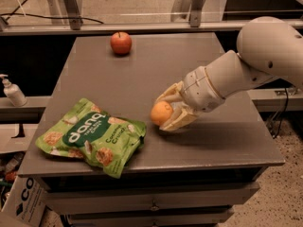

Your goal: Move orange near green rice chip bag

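Note:
The orange (161, 113) is small and round, held between the pale fingers of my gripper (166, 111) at the middle of the grey table (142, 65). The gripper is shut on the orange, low over the tabletop; whether the fruit touches the surface I cannot tell. The green rice chip bag (92, 136), crinkled light green with white "dang" lettering, lies flat at the table's front left. The orange is just right of the bag's right edge, a short gap apart. My white arm comes in from the right.
A red apple (121, 43) with a stem sits at the table's far left-centre. A white pump bottle (13, 92) stands on a ledge left of the table. A cardboard box (23, 200) is on the floor at front left. Drawers run below the tabletop.

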Robot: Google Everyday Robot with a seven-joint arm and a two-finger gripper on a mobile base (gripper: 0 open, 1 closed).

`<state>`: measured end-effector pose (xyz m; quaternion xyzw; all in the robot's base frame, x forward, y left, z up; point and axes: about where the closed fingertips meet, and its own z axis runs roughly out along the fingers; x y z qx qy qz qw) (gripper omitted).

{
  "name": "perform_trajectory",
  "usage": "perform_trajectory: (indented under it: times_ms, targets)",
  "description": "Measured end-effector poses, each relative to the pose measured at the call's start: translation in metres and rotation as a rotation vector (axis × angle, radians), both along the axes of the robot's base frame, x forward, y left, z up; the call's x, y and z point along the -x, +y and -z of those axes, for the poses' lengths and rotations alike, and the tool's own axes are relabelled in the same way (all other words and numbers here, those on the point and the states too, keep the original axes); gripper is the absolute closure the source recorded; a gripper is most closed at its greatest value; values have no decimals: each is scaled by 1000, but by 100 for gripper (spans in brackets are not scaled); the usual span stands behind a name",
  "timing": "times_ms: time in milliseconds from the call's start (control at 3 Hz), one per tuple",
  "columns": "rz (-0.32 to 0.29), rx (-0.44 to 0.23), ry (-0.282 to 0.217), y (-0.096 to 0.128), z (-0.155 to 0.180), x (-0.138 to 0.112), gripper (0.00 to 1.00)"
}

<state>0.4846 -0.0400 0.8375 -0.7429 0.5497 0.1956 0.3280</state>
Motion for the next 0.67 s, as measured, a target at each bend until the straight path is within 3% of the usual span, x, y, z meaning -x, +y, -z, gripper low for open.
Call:
perform_trajectory:
  times_ms: [333,667]
  targets:
    - [-31,28,22,3,8,8,100]
    - [-43,47,42,5,12,14,84]
